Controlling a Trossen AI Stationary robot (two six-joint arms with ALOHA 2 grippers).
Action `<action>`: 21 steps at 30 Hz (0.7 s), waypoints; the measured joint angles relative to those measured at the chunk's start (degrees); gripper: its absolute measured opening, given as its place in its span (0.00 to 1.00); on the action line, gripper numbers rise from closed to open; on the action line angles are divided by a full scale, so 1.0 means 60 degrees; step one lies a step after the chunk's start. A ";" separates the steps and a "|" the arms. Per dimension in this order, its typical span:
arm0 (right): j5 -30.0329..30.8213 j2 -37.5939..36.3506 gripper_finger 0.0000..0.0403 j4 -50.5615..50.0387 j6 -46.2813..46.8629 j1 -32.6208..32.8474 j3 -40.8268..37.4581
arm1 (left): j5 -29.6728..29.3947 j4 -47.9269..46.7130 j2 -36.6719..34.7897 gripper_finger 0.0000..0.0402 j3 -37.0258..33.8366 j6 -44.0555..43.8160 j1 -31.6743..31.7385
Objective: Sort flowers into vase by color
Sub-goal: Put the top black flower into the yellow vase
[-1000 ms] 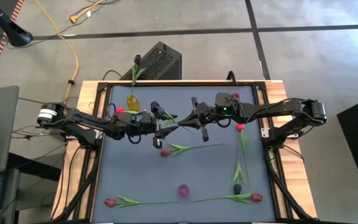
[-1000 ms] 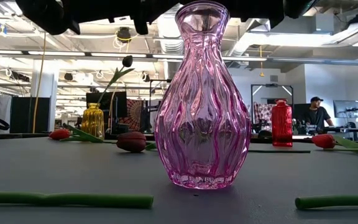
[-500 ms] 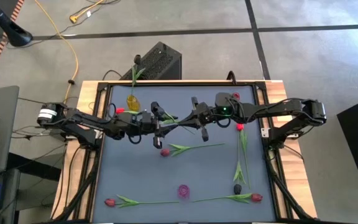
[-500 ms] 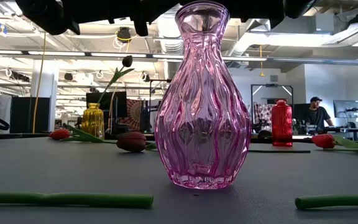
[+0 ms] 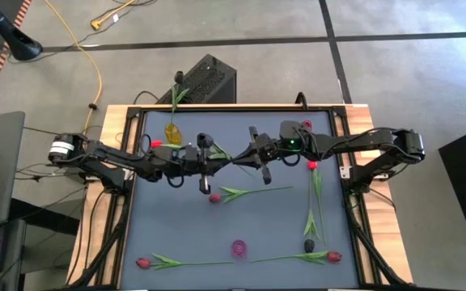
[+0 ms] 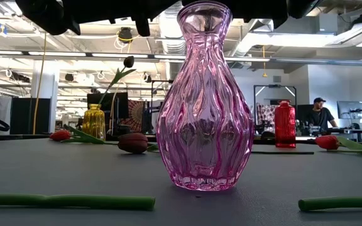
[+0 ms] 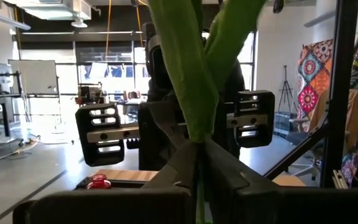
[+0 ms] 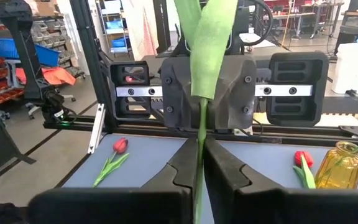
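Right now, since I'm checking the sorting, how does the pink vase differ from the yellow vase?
The pink vase is empty; the yellow vase holds a near-black tulip. The pink vase stands by the table edge nearest the low camera; the yellow vase stands by the opposite edge, on the left arm's side. Both are upright and see-through.
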 joint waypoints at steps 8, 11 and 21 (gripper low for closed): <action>0.0000 0.0000 0.20 -0.0026 0.0102 -0.0060 0.0000 | -0.0049 -0.0104 0.0000 0.00 0.0000 0.0075 0.0005; -0.0004 0.0000 0.29 -0.0037 0.0097 -0.0088 0.0000 | -0.0087 -0.0205 0.0000 0.00 0.0000 0.0094 0.0015; -0.0007 -0.0091 0.59 -0.0676 -0.0160 -0.0475 0.0000 | -0.0828 -0.2118 -0.1204 0.00 -0.0004 0.0346 0.0015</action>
